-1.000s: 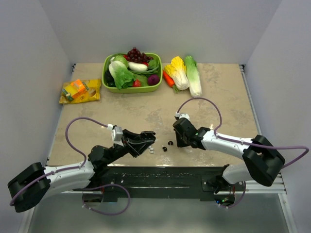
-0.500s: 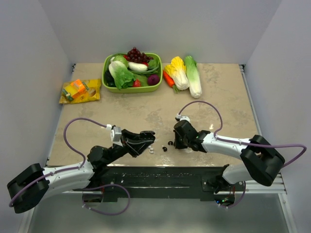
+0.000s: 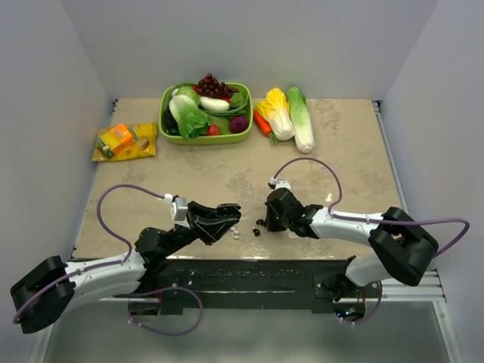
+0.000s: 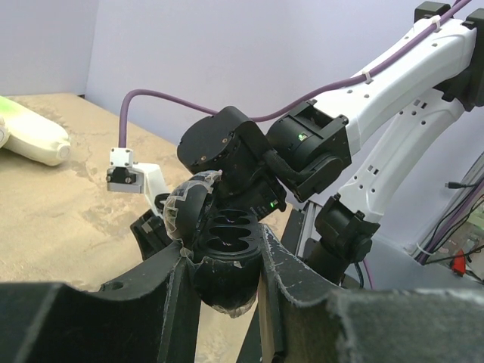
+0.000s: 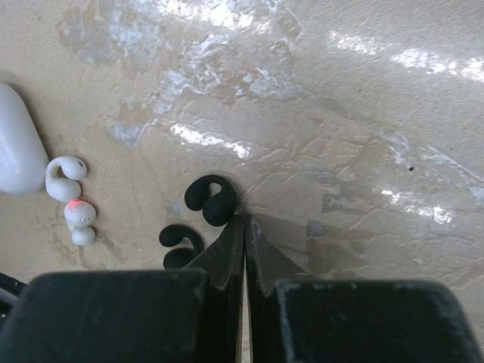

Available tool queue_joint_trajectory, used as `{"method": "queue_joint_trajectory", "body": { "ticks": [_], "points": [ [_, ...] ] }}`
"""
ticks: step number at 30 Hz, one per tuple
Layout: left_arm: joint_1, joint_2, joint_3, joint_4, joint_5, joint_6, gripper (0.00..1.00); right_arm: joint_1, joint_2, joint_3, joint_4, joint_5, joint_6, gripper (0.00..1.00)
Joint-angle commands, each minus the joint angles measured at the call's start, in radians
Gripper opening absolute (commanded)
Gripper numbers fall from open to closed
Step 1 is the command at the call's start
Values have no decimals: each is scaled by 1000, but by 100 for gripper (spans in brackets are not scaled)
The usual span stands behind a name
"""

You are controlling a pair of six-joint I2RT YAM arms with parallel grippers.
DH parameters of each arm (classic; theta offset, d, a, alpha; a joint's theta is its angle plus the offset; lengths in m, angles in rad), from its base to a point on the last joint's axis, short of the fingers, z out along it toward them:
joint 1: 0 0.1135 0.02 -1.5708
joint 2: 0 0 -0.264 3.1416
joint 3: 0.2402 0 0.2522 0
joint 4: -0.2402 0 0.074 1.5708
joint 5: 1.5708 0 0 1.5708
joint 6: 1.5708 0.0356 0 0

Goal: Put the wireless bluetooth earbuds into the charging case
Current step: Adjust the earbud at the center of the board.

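My left gripper (image 3: 220,218) is shut on the black charging case (image 3: 224,212) and holds it well above the table. In the left wrist view the case (image 4: 227,242) sits between my fingers (image 4: 276,276) with its lid open and its sockets empty. My right gripper (image 3: 262,221) is shut, with its tips (image 5: 245,218) on the table touching one black earbud (image 5: 210,200). The second black earbud (image 5: 178,243) lies just left of the finger. Two white earbuds (image 5: 65,175) (image 5: 79,219) lie further left. The buds lie between the two grippers (image 3: 256,231) (image 3: 237,234).
A white rounded object (image 5: 17,147) lies beside the white buds. A green basket (image 3: 206,113) of vegetables, loose cabbages and a carrot (image 3: 286,115), and an orange snack pack (image 3: 125,141) lie at the far side. The table's front edge (image 3: 257,261) is just below the buds.
My right gripper has slid left along the table until its shut tips reach the black earbuds. My left gripper with the case has stayed nearly still.
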State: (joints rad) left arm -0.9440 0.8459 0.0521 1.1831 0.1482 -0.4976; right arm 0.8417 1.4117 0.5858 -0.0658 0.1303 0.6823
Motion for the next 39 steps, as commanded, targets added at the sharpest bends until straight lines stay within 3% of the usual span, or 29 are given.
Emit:
{"method": "queue_joint_trajectory", "body": {
  "ticks": [1, 11, 15, 20, 21, 27, 30, 39],
  "points": [
    [-4, -4, -127, 41, -12, -5, 0, 33, 24, 3, -34, -20, 22, 1],
    [-4, 1, -121, 33, -7, -7, 0, 68, 23, -6, -48, -21, 36, 1],
    [-4, 1, -121, 30, -6, -7, 0, 68, -74, 16, -98, 18, 36, 6],
    [-4, -8, -124, 23, -7, -6, 0, 68, -172, 78, -187, 46, -23, 21],
    [-4, -7, -123, 23, -9, -6, 0, 68, -180, 83, -189, 57, -44, 28],
    [-4, -5, -127, 27, -6, -7, 0, 63, -86, 121, -146, 65, -139, 51],
    [-4, -11, -127, 21, -6, -7, 0, 40, -56, 120, -97, 58, -150, 57],
    [-4, -36, -135, -5, -21, 1, 0, -7, -31, 117, -36, 58, -170, 57]
  ]
}}
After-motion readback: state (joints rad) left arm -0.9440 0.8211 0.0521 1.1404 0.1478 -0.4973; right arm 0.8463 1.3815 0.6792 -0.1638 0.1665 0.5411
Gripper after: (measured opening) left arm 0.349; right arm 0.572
